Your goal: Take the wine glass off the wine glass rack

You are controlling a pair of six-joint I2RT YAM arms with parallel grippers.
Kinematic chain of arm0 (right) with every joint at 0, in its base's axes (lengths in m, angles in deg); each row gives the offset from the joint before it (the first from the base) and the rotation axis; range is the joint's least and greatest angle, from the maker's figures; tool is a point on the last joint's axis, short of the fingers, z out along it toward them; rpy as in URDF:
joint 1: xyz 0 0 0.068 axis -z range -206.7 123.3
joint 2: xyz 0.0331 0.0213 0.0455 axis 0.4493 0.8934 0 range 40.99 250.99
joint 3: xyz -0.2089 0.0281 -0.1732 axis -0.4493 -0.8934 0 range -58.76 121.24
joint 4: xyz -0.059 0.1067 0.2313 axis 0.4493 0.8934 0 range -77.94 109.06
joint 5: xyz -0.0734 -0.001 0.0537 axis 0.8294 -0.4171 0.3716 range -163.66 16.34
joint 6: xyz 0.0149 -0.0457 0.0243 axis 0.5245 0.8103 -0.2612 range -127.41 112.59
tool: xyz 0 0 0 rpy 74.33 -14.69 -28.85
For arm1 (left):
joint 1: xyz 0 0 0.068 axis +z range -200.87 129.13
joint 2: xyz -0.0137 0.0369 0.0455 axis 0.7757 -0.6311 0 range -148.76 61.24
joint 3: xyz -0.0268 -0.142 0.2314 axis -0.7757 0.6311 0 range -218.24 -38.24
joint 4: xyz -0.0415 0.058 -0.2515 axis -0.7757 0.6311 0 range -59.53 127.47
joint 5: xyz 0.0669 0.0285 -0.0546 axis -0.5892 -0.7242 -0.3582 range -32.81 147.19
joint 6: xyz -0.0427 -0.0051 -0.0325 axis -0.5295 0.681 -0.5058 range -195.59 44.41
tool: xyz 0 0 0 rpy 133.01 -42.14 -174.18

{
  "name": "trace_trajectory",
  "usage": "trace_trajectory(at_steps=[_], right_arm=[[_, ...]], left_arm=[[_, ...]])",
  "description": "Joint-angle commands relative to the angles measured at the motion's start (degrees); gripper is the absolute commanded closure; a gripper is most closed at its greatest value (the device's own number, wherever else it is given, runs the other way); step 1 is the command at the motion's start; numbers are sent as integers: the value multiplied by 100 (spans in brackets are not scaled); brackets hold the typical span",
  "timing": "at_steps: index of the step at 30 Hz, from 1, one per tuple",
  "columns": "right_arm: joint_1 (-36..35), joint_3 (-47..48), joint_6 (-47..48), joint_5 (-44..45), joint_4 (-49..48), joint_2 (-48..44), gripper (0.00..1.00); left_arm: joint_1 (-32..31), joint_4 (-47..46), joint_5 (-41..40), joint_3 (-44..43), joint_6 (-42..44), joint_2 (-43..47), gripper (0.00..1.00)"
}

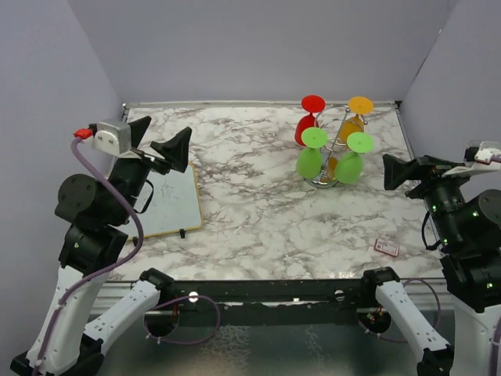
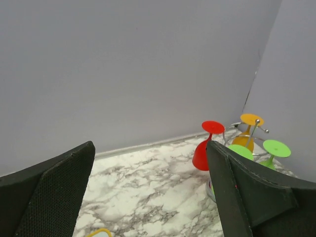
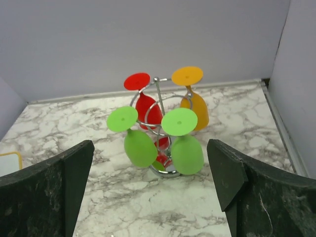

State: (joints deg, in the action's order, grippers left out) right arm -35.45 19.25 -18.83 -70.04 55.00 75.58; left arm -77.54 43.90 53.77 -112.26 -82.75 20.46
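I see the wine glass rack (image 1: 337, 145) standing far back on the marble table (image 1: 258, 227). Four cups hang on it upside down, feet up. The red wine glass (image 1: 307, 125) and the orange wine glass (image 1: 356, 116) are on the rack's back side. Two green wine glasses (image 1: 309, 157) (image 1: 352, 160) are on its front side. My right gripper (image 1: 395, 172) is high up and well short of the rack, not touching, fingers spread wide. My left gripper (image 1: 160, 141) is well away to the rack's left, fingers wide apart too. A white board (image 1: 168, 204) lies flat left of the rack, closer to me. A small pink card (image 1: 386, 247) lies right of the rack, closer to me.
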Motion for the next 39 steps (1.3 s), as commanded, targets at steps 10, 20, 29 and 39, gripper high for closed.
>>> trace_trajectory(at_steps=[10, 20, 29, 39], right_arm=[[-273, -1788, -940, 883, -795, -201, 0], [-380, -2936, -794, 376, -2005, -798, 1], [-406, -2918, 37, -696, -2667, -561, 1], [-699, -2082, 585, -2375, -2790, 665, 2]], left_arm=[[387, -1752, 281, 2081, -461, 60, 2], [491, -2209, 479, 2812, -470, 10, 1], [429, -2522, 739, 2940, -528, -144, 1], [413, -2761, 636, 3073, -539, -148, 1]])
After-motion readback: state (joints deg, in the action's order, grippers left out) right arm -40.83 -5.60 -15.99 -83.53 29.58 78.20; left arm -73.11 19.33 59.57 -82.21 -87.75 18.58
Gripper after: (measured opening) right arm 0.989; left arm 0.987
